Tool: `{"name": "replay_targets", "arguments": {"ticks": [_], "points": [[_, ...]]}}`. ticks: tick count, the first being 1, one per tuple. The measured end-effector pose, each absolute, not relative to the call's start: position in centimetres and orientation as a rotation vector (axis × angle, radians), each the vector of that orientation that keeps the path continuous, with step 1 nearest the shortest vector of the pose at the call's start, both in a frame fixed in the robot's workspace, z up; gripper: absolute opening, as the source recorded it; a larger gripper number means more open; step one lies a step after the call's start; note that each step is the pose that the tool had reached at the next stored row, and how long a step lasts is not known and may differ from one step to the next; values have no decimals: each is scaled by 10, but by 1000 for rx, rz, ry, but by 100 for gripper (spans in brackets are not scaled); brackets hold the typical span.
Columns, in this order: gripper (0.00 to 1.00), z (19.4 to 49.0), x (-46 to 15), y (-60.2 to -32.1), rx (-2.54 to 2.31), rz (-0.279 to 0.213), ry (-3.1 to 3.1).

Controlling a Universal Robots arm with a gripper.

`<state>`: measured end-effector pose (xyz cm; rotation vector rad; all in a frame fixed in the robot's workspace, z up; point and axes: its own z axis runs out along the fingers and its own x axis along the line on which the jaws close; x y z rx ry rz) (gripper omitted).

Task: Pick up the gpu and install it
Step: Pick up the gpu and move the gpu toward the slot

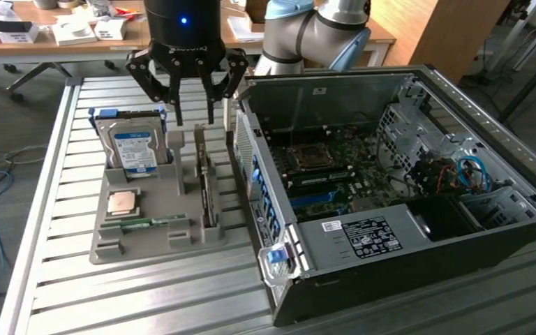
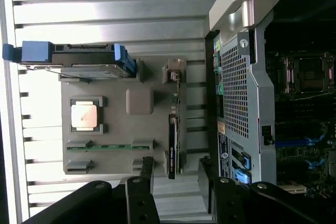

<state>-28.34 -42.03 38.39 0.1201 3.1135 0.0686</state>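
partly open, the end effector (image 1: 195, 117) hovers over the edge-on gpu (image 1: 209, 183) at nine o'clock of the computer case (image 1: 361, 241); it should straddle the gpu squarely.

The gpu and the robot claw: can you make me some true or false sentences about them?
1. The gripper holds the gpu. False: it hangs open above the gpu, which stands on edge in the gray holder.
2. The hard drive stands upright in the holder. True.
3. The gpu sits inside the computer case. False: it is in the holder beside the case.
4. The computer case is open. True.
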Motion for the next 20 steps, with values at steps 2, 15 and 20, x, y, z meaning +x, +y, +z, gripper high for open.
{"name": "replay_targets", "arguments": {"ticks": [2, 15, 20], "points": [[47, 382, -283, -420, 120, 69, 3113], [47, 359, -283, -420, 120, 69, 3113], [47, 350, -283, -420, 120, 69, 3113]]}}
